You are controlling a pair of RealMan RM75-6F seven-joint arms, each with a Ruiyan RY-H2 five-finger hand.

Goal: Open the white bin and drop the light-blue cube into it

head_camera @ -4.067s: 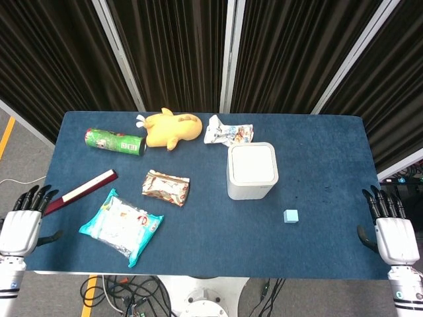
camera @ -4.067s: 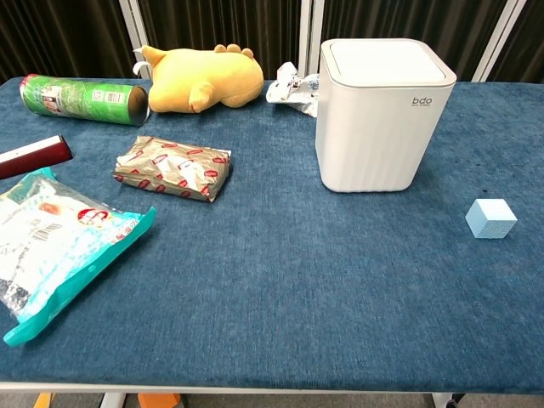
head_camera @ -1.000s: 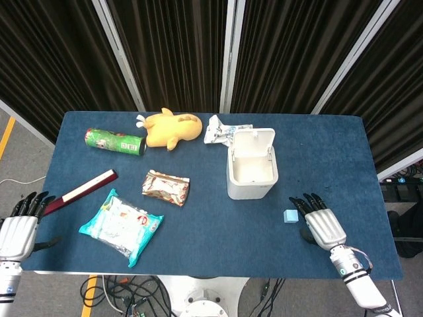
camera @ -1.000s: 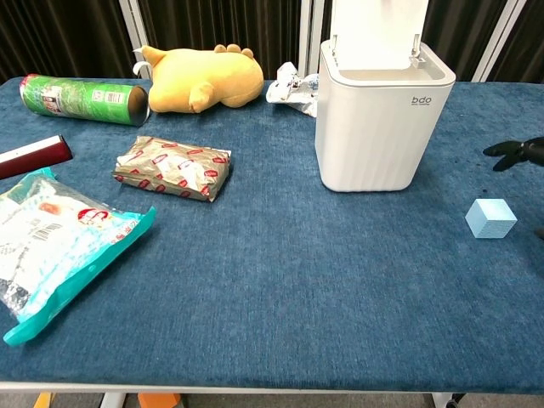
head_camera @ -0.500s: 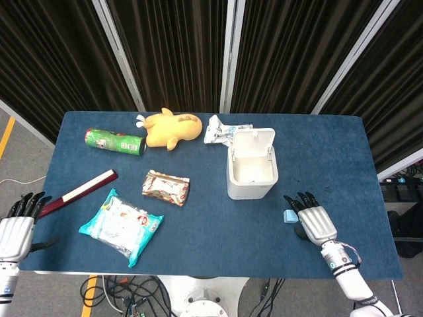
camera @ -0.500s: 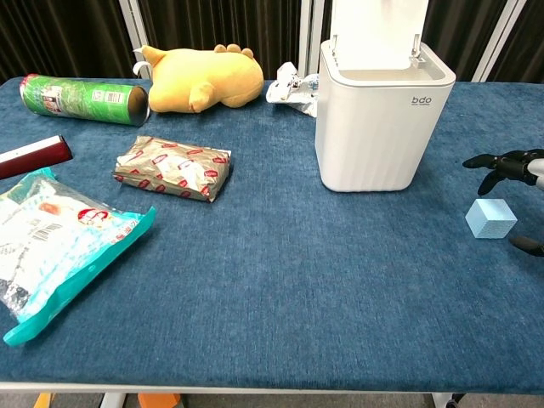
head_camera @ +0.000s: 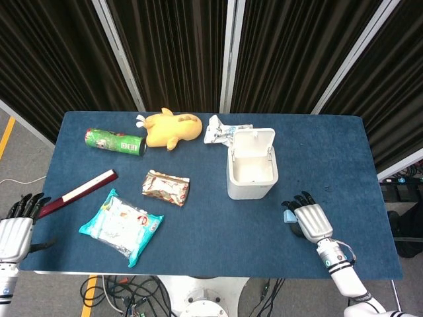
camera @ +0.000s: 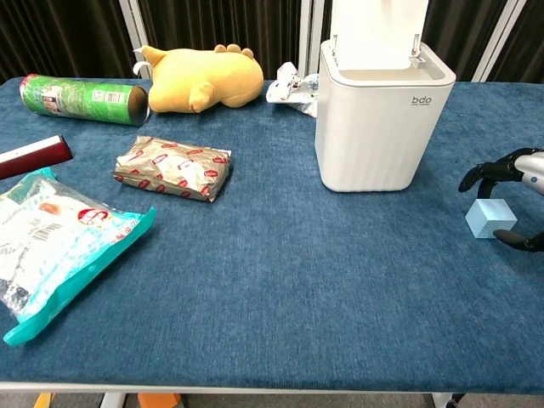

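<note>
The right hand (head_camera: 310,221) hovers over the light-blue cube (camera: 490,218), which sits on the blue tabletop (camera: 340,280) to the right of the white bin (camera: 382,119) and well apart from it. The bin's flip lid (camera: 378,30) stands upright, so the opening is clear.

The likely risk is a poor grasp: the cube is small and light, so a finger closing off-centre could nudge it away across the cloth or tip it out of the pinch. A loose hold could also let it slip on the way to the bin, or strike the rim and bounce off.

In the chest view the right hand's fingers (camera: 478,175) arch above the cube and the thumb lies low beside it; they are spread, holding nothing. Whether any fingertip touches the cube cannot be told.

The left hand (head_camera: 14,228) rests off the tabletop's left edge, fingers apart and empty.
</note>
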